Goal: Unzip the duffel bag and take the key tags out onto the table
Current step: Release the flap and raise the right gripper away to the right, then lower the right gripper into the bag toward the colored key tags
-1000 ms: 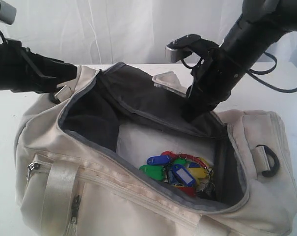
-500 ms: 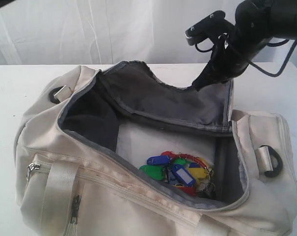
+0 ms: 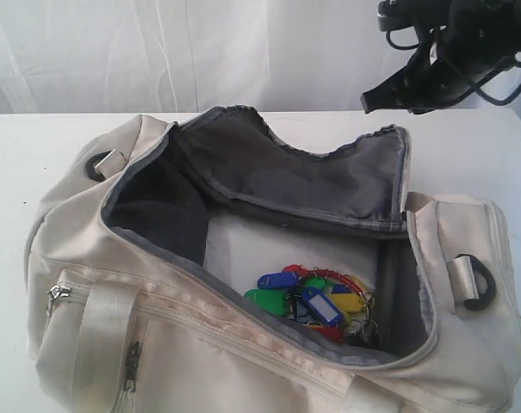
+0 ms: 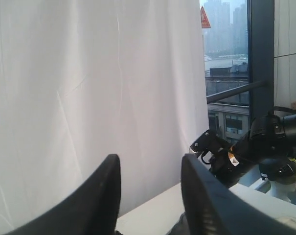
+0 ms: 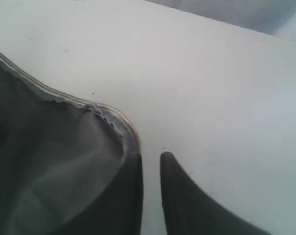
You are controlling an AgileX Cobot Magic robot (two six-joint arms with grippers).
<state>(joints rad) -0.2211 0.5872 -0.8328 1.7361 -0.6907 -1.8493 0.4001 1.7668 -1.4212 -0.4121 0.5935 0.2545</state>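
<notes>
**Hovering over an open duffel bag, tags not out yet**

So the bag sits unzipped on the white surface, with its dark flap standing up at the back. The key tags are lying in a bunch on the bag's floor, toward its right end. My right fingers hang above the flap's corner, barely apart, with nothing between them. My left fingers are partly open and empty, pointed at the white curtain.
</notes>
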